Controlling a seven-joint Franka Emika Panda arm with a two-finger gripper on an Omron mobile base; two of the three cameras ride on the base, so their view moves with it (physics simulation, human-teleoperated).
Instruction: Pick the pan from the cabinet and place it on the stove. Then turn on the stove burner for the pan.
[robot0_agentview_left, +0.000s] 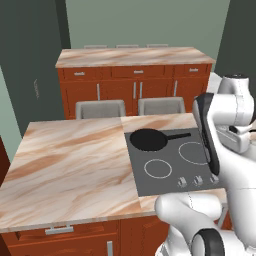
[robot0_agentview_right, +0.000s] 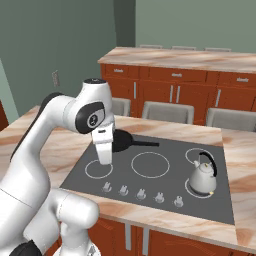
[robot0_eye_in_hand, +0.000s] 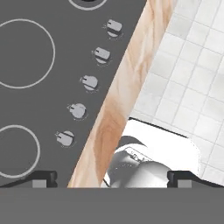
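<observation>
The black pan (robot0_agentview_left: 148, 139) lies flat on the back-left ring of the dark grey stove (robot0_agentview_left: 150, 185), its long handle pointing right. In the right base view my arm partly hides the pan (robot0_agentview_right: 123, 140). My gripper (robot0_agentview_right: 105, 161) hangs above the counter's front edge, pointing down, with nothing in it. In the hand view my gripper (robot0_eye_in_hand: 112, 177) is open, its tips wide apart over the counter's front edge. A row of small grey knobs (robot0_eye_in_hand: 89, 82) runs along the stove's (robot0_eye_in_hand: 52, 100) front edge, also seen as the knobs (robot0_agentview_right: 141, 193) from the right. Cabinets are in view.
A silver kettle (robot0_agentview_right: 202, 177) stands on the front-right ring. Marble counter (robot0_agentview_left: 65, 165) spreads left of the stove. Grey chairs (robot0_agentview_left: 100, 108) stand behind the island, and a back counter (robot0_agentview_left: 135, 57) with red-brown drawers beyond. White floor tiles (robot0_eye_in_hand: 192, 65) lie below the counter edge.
</observation>
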